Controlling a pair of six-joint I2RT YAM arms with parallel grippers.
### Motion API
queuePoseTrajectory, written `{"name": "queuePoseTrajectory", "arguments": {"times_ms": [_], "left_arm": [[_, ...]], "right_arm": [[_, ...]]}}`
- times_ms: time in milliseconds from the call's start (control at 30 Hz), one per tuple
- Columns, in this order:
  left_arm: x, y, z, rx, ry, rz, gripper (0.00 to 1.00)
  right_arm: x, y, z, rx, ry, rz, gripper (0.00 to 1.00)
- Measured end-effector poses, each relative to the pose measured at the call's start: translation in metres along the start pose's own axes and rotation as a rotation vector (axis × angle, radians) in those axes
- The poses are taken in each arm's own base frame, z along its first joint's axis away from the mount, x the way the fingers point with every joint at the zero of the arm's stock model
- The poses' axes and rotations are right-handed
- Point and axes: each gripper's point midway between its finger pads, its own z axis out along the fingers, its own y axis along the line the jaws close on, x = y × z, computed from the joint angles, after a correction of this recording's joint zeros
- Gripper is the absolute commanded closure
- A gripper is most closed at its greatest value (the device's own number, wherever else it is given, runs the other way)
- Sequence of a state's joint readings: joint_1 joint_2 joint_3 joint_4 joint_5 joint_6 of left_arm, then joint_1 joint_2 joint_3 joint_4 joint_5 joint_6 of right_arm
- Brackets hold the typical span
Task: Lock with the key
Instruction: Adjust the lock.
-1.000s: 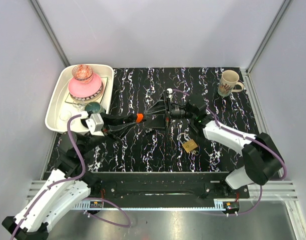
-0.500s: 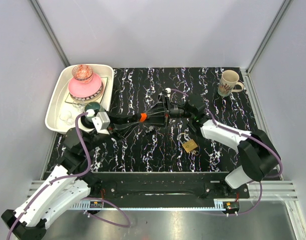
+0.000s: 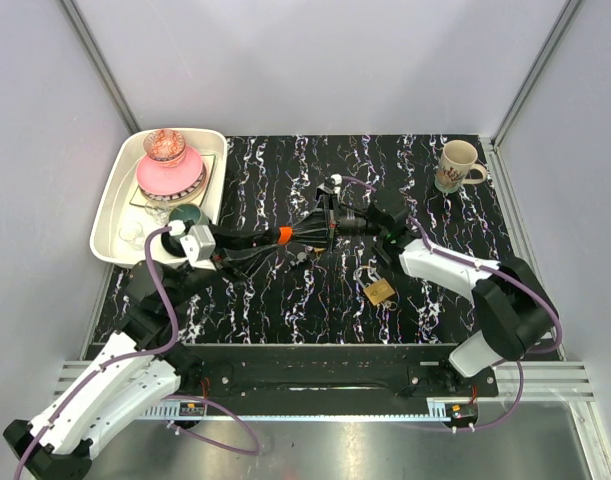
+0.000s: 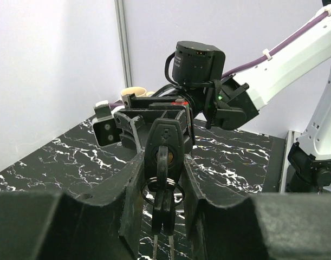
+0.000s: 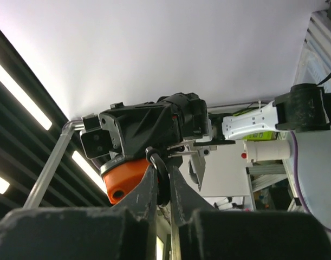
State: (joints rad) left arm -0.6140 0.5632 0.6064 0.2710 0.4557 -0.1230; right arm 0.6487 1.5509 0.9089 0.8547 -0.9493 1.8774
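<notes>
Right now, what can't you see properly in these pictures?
1. Top view: where the left hand and right hand meet is too small and dark to tell which grips the keys.
2. Left wrist view: the bottom edge cuts off the tips of the hanging keys.
3. Top view: the keyhole of the padlock is too small; no wrist view shows it.
4. Right wrist view: its own fingers hide most of the ring.

The surface (image 3: pixel 285 160) is black with white marbled veining. The key (image 3: pixel 284 236) has a black head; the padlock (image 3: pixel 379 292) is brass-coloured. The tray (image 3: pixel 105 215) is white, the bowl (image 3: pixel 165 180) in it pink, the mug (image 3: pixel 455 165) cream.
</notes>
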Motion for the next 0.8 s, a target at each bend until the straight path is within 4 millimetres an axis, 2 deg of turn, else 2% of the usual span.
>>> {"name": "queuePoseTrajectory", "arguments": {"times_ms": [133, 467, 800], "left_arm": [[0.003, 0.001, -0.002, -0.016, -0.01, -0.024, 1.0], [-0.01, 0.006, 0.005, -0.064, -0.101, -0.209, 1.0], [0.009, 0.004, 0.008, -0.069, -0.136, -0.433, 1.0]], "right_arm": [[-0.002, 0.002, -0.001, 0.015, -0.04, -0.051, 1.0], [0.002, 0.036, -0.01, 0.039, -0.192, -0.34, 1.0], [0.002, 0.031, -0.028, 0.143, -0.295, -0.584, 1.0]]}}
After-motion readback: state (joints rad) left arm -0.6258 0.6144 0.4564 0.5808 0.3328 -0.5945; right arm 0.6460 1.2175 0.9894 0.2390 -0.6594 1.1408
